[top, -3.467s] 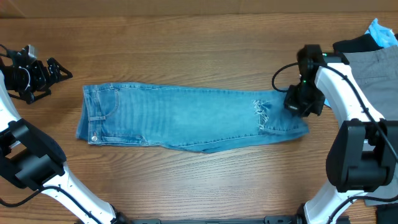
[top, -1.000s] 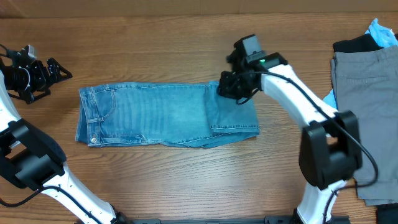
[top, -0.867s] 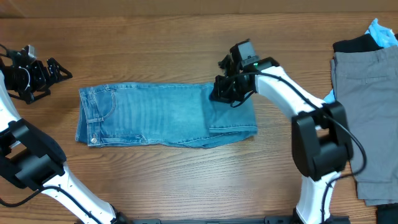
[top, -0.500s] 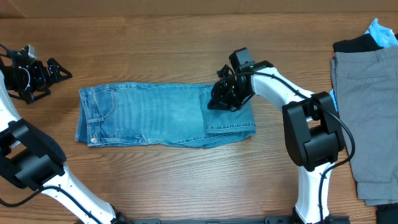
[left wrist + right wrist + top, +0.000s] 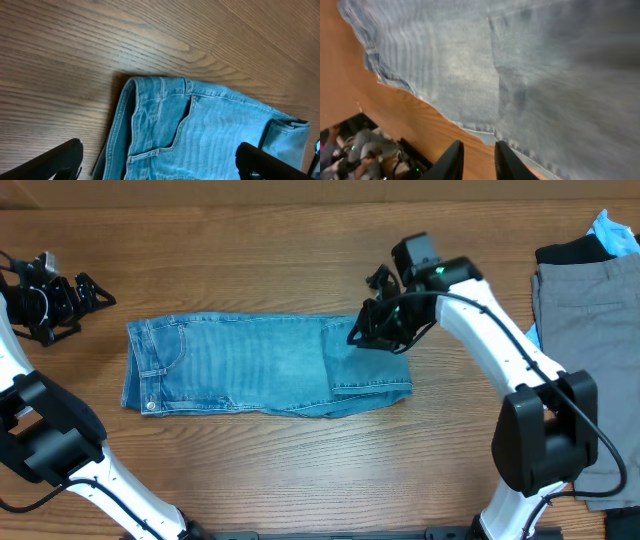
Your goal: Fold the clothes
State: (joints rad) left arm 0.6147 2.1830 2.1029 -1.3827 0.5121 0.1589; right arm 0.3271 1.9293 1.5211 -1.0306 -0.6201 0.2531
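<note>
**Denim hem now folded over; right arm lets go**

The jeans (image 5: 240,366) lay stretched full length a few seconds ago. Their hem end is now doubled back over the legs, so they are clearly shorter and the first fold looks done. The right gripper (image 5: 362,335) has lifted off the far corner of that flap; its fingers stand slightly apart with nothing between them. The left gripper (image 5: 162,161) hangs wide open and empty, up and to the left of the waistband.

A further fold probably remains. Bare table (image 5: 300,240) surrounds the jeans on every side, with generous room beyond the new fold edge. The grey shorts (image 5: 590,320) lie well apart from the jeans, past the fold.
</note>
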